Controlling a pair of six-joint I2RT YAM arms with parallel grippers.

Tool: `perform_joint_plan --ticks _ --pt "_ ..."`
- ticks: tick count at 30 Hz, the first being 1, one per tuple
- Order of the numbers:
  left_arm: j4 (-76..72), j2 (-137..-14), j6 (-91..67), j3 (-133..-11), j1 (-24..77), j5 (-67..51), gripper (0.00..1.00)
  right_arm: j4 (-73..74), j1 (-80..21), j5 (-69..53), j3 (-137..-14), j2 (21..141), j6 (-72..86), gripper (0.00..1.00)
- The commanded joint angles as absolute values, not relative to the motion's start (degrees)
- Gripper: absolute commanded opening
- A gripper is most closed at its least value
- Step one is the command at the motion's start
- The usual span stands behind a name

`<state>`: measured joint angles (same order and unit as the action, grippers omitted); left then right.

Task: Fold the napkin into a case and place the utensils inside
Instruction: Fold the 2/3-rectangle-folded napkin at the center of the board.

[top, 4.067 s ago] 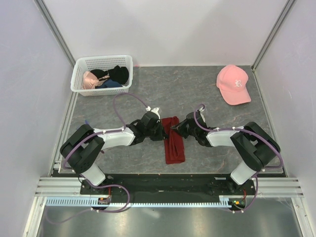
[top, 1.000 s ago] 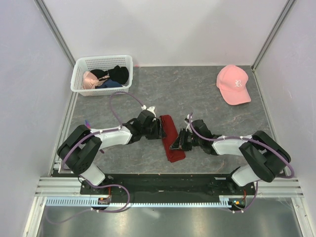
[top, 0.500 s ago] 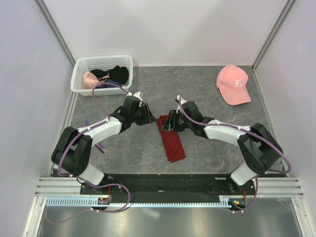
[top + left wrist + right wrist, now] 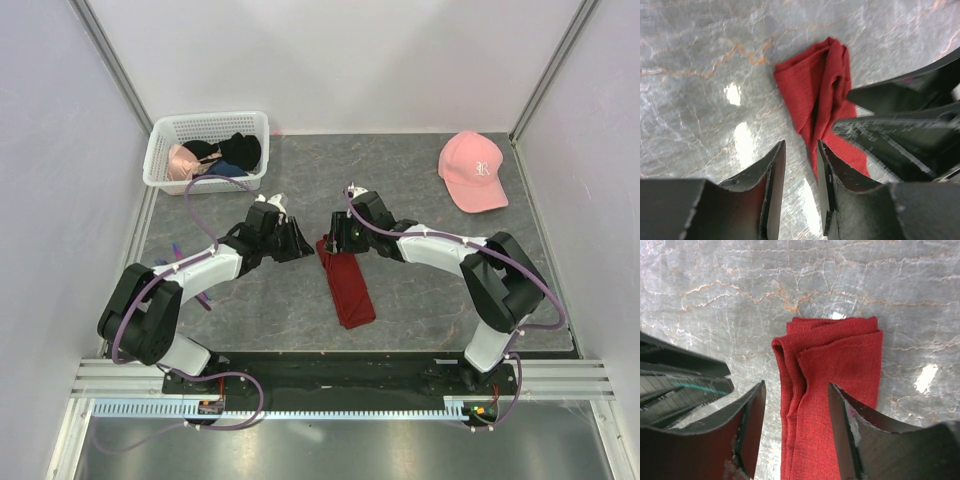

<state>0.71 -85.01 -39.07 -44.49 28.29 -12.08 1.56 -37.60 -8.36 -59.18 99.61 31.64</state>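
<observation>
At the surface (image 4: 430,200) middle | napkin (image 4: 345,285): likely soft, light, limp strip | left tool (image 4: 799,145) apart, empty | right tool (image 4: 796,384) apart, empty | best pinch: layered far end

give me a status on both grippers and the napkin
Left gripper fingers slightly parted, empty. Right gripper open over far end of napkin. Folded to narrow strip, lying on table. Pink cap and basket well clear.
</observation>
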Motion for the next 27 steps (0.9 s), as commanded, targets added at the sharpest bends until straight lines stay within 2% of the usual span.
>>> perform_joint_plan --ticks 1,10,16,17,19,22,24,25,27 --pt "-2.02 -83.23 -38.85 -42.9 27.95 -12.74 0.36 2.46 -37.79 -6.77 -62.49 101.16 29.62 0.59" --pt "-3.25 -82.79 -39.9 -42.1 27.86 -13.1 0.34 2.2 -39.11 -3.0 -64.33 103.27 30.06 0.53" --pt "-3.25 -82.7 -40.16 -41.75 27.86 -12.92 0.33 3.51 -40.52 -0.35 -65.65 103.54 29.27 0.45" --pt "-3.34 -82.97 -40.17 -41.75 27.86 -12.83 0.33 3.69 -40.6 -0.35 -65.65 103.62 29.18 0.38" --pt "-3.43 -83.41 -39.99 -42.1 27.95 -13.18 0.34 4.22 -40.52 0.95 -65.74 103.36 29.27 0.33" --pt "-3.34 -84.46 -38.85 -43.33 28.12 -13.27 0.36 5.01 -40.52 1.06 -65.74 102.83 29.09 0.18" --pt "-2.64 -85.95 -38.06 -44.81 28.21 -13.18 0.37 5.45 -40.52 1.49 -65.83 102.57 28.92 0.13" --pt "-2.46 -86.48 -37.88 -45.35 28.47 -13.18 0.37 5.71 -40.6 1.76 -65.83 102.48 28.83 0.06" --pt "-2.37 -87.36 -36.92 -46.58 29.26 -11.61 0.37 6.67 -40.52 1.85 -66.0 102.31 28.74 0.02"
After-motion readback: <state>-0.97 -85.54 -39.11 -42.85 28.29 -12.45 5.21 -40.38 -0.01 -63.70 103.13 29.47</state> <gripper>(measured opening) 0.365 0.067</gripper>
